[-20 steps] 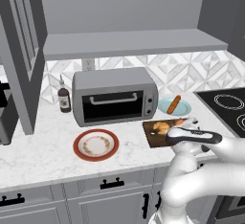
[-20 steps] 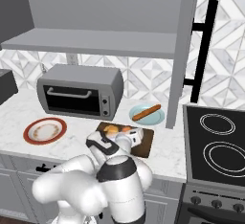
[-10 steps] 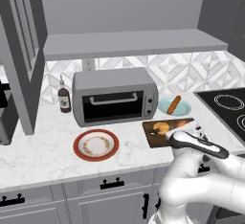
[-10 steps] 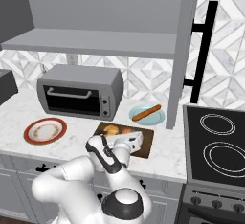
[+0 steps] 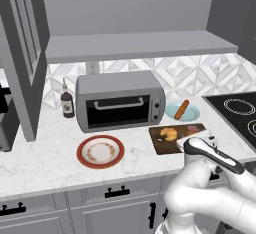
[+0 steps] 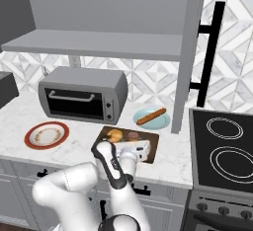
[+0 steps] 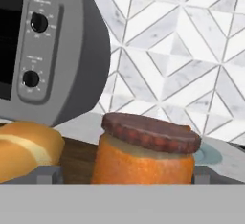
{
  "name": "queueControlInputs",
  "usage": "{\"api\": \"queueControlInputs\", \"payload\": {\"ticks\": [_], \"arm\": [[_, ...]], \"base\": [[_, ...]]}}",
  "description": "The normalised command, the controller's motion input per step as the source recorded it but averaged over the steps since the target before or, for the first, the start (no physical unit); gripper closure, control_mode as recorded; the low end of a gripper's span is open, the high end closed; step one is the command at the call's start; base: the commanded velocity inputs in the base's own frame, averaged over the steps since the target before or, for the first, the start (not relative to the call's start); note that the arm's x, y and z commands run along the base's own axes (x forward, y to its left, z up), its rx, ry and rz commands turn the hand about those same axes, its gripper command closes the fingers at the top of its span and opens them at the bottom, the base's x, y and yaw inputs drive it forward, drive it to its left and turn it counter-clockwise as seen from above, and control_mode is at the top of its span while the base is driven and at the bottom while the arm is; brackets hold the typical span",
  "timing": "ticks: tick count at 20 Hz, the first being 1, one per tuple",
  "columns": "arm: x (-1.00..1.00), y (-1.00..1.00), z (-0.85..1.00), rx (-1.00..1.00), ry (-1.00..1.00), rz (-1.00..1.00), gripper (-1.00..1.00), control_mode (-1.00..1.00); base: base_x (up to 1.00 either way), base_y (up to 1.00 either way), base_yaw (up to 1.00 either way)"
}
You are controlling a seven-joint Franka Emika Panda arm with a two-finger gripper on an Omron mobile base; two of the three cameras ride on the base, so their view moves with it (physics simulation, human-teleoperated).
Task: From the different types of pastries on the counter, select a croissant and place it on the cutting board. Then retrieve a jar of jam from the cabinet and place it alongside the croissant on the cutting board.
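The croissant (image 5: 169, 133) and the jar of jam (image 7: 143, 153) are both sitting side by side on the cutting board (image 6: 150, 148) on the desk, so the task is looking essentially finished. The gripper (image 7: 122, 175) is standing with its jaws spread wide to either side of the jar, gripping nothing (only backing the arm away seems to be left).

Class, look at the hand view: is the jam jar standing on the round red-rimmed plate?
No. The jar of jam stands upright on the dark wooden cutting board, right beside the croissant.
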Motion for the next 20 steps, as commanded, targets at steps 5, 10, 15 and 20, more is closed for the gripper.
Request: {"api": "queueControlInputs", "payload": {"ticks": [5,10,15,20], "arm": [[-0.87,-0.08,-0.14,-0.07,-0.15,0.00,-1.00,-1.00],[-1.00,-0.20,0.38,-0.01,-0.39,0.03,-1.00,-1.00],[-1.00,0.00,0.87,-0.02,-0.59,0.10,-1.00,-1.00],[-1.00,0.00,1.00,0.00,-0.67,0.11,-1.00,-1.00]], "base": [[0.00,0.00,0.00],[0.00,0.00,0.00],[0.00,0.00,0.00],[0.00,0.00,0.00]]}}
